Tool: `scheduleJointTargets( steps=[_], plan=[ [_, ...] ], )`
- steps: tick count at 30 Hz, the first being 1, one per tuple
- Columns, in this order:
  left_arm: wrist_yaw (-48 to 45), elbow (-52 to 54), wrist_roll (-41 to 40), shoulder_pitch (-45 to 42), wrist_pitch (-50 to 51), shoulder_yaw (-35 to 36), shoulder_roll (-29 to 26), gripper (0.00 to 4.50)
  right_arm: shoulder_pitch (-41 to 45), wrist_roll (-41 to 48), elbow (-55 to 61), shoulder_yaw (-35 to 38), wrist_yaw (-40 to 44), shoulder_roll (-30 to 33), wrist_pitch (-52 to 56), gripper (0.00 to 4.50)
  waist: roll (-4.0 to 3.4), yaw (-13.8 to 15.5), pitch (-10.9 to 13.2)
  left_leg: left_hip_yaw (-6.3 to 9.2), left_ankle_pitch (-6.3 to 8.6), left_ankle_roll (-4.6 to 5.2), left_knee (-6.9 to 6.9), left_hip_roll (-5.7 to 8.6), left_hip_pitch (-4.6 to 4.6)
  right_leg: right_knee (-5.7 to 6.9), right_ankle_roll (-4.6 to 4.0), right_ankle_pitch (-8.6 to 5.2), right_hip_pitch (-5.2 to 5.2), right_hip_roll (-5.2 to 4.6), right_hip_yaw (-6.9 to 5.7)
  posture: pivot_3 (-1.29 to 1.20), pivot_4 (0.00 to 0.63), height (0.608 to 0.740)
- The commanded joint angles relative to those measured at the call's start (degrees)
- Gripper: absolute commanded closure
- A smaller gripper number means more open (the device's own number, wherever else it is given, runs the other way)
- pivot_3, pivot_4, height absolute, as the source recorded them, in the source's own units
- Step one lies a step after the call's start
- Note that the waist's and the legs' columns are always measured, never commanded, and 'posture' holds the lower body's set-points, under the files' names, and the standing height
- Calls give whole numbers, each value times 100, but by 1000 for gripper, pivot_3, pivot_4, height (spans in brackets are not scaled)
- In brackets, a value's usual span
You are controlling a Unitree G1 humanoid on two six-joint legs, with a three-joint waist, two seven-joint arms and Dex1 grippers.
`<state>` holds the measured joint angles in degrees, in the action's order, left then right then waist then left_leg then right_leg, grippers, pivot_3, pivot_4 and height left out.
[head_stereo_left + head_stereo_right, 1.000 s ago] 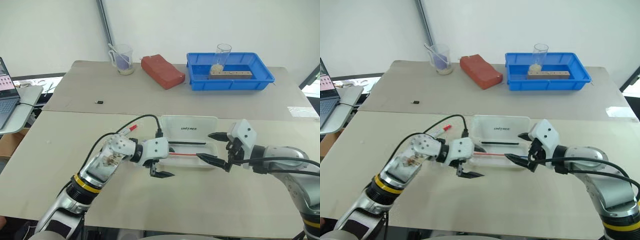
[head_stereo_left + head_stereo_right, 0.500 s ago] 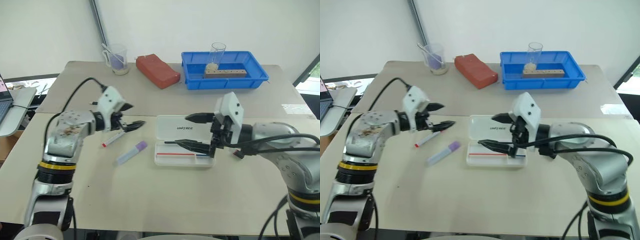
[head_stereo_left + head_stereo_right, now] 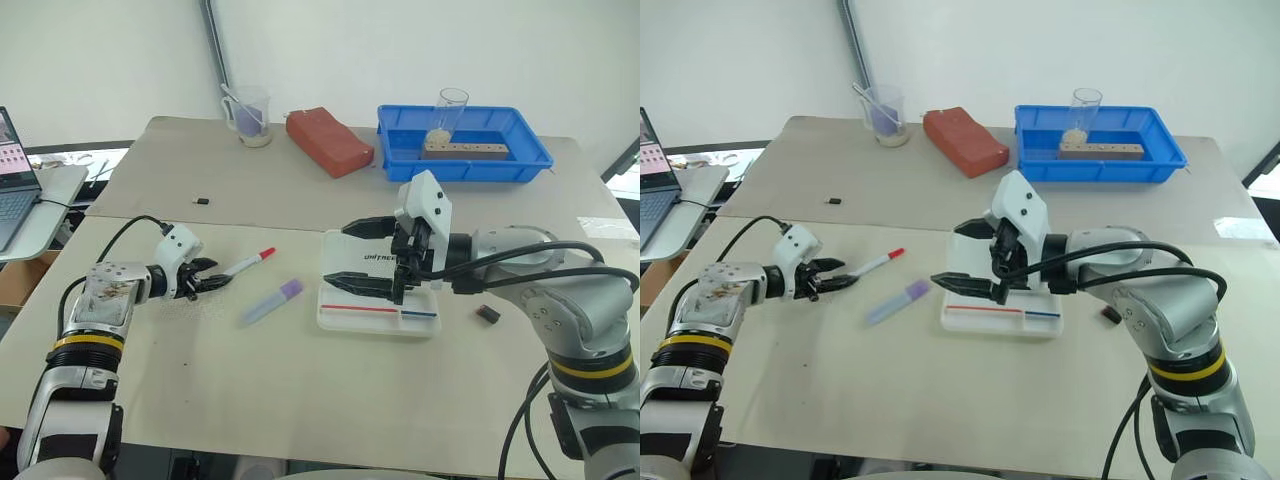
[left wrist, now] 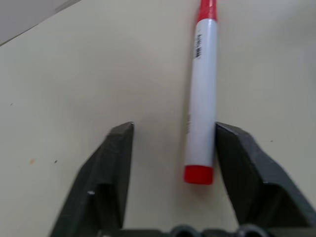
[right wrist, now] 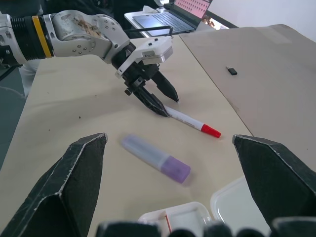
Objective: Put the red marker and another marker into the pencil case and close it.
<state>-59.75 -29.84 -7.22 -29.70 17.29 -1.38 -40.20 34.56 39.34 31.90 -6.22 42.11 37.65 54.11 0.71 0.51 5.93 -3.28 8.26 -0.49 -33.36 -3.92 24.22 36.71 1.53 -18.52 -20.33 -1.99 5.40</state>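
The left gripper [image 3: 212, 279] sits low over the desk [image 3: 300, 400] at the left side, its two fingers [image 4: 111, 168] parted around the tail end of the red marker [image 3: 243, 264]; one finger stands just beside the barrel, and whether it touches cannot be told. The marker lies flat on the desk, untouched by any lift, its red cap pointing toward 2 o'clock. Just at 4 o'clock from it lies the lavender marker [image 3: 272, 301], purple cap toward 2 o'clock, free of both grippers. Further right, the pencil case [image 3: 378, 312] lies open on the desk, a thin red pen [image 3: 362, 309] in its tray. The right gripper [image 3: 350, 253] hangs over the case's left edge, fingers spread wide and holding nothing. At 1 o'clock, far back, stands a blue tray [image 3: 462, 160].
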Motion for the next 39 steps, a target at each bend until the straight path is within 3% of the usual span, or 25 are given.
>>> scheduleJointTargets(
  steps=[1,2,3,8,12,17,21,27,31,39],
  plan=[
    [-83,-145,44,-149,-240,-41,19,3862,-2,-42,132,141,11,81,-156,0,0,-6,0,1,0,0,0,-2,-1,5,-3,-2,-3,3,0,0,150,740],
    [-86,-168,44,-163,-259,-34,29,4256,-11,-47,142,148,5,88,-153,0,0,-8,0,2,0,0,1,-2,-4,7,-5,-3,-2,5,0,0,150,740],
    [-94,-159,36,-172,-274,-25,33,4345,-26,-59,149,157,5,101,-159,0,0,-9,0,3,0,0,1,-3,-4,8,-5,-4,-2,6,0,0,150,740],
    [115,175,-145,-383,-349,284,38,4337,-277,-74,175,359,1,261,-181,0,4,10,2,4,0,0,0,-3,-3,8,-5,-4,-1,6,0,0,150,740],
    [-366,1591,-660,-434,86,430,-233,4337,-1088,-340,271,669,282,897,-500,0,19,21,9,5,0,0,-5,-2,6,5,-5,-4,1,2,-4,0,150,740],
    [-1040,3291,-1041,-622,603,-55,-518,4337,-2027,-454,334,1068,453,1328,-754,0,11,-14,5,1,0,0,2,-1,-6,-1,-3,-6,9,3,2,0,150,740],
    [-976,3720,-874,-857,605,-746,-49,4337,-2328,-495,404,1175,426,1394,-813,0,-8,-42,-5,2,0,0,-3,2,-14,0,2,-8,17,8,11,0,150,740],
    [-478,2984,82,-884,-118,-1975,1034,4337,-2528,-465,538,1354,305,1451,-726,0,-16,-36,-8,19,14,24,-46,-1,3,-1,5,-10,22,25,18,0,150,740],
    [-199,2427,564,-1103,-409,-2359,1506,4337,-2568,-420,613,1435,191,1437,-647,0,-6,-39,-2,27,15,25,-45,-2,8,-2,4,-9,17,31,20,0,150,740],
    [-117,1995,1156,-1046,-561,-2833,1848,4337,-2704,-444,627,1400,-64,1310,-661,0,7,-44,8,30,15,25,-45,0,9,-2,5,-10,19,32,26,0,150,740]
  ],
)
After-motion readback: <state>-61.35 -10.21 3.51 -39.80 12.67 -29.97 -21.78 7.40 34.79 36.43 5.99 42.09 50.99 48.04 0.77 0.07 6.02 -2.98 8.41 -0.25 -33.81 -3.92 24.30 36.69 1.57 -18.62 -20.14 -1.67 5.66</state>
